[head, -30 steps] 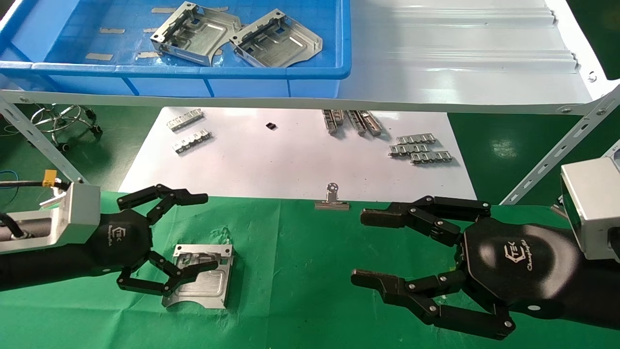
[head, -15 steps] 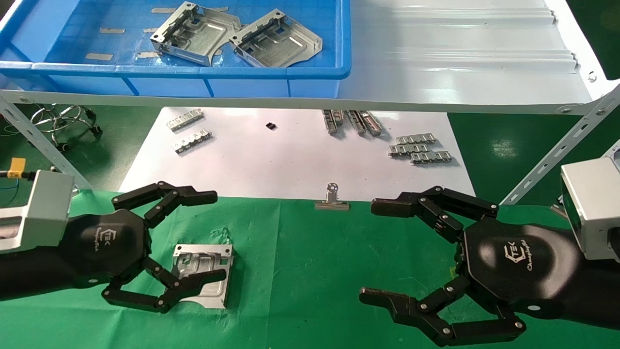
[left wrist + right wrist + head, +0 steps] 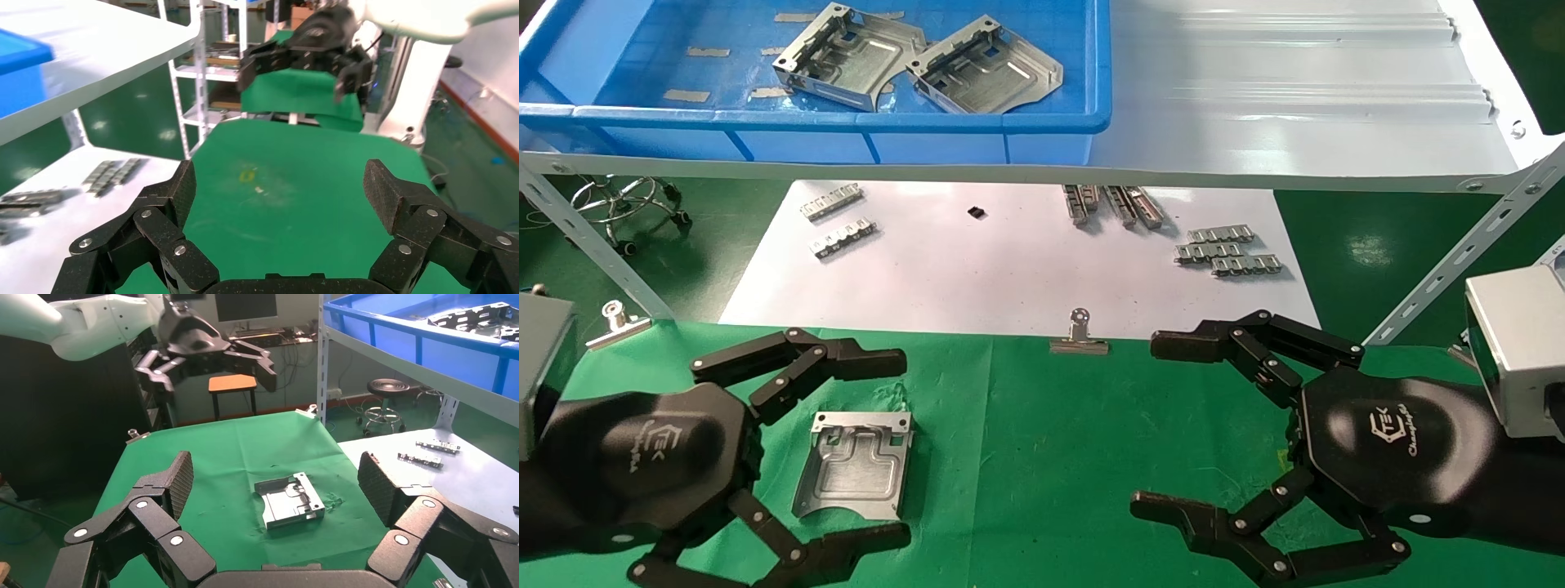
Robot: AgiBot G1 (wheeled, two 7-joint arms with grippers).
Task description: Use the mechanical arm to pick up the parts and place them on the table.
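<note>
- one part (image 3: 854,475) flat on the table (image 3: 1026,457); left gripper (image 3: 878,445) wide open, empty, well above it
- right gripper (image 3: 1164,429) open too, empty, well apart; left's nearer
- two more parts (image 3: 846,53) in the bin (image 3: 1042,122)

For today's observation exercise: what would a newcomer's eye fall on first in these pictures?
Two glossy black hands, the left hand and the right hand, hang open over the green table. Well below the left's fingers lies one silvery part; two more parts sit in the blue bin behind.

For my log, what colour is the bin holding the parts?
Blue bin, clearest in the head view.
</note>
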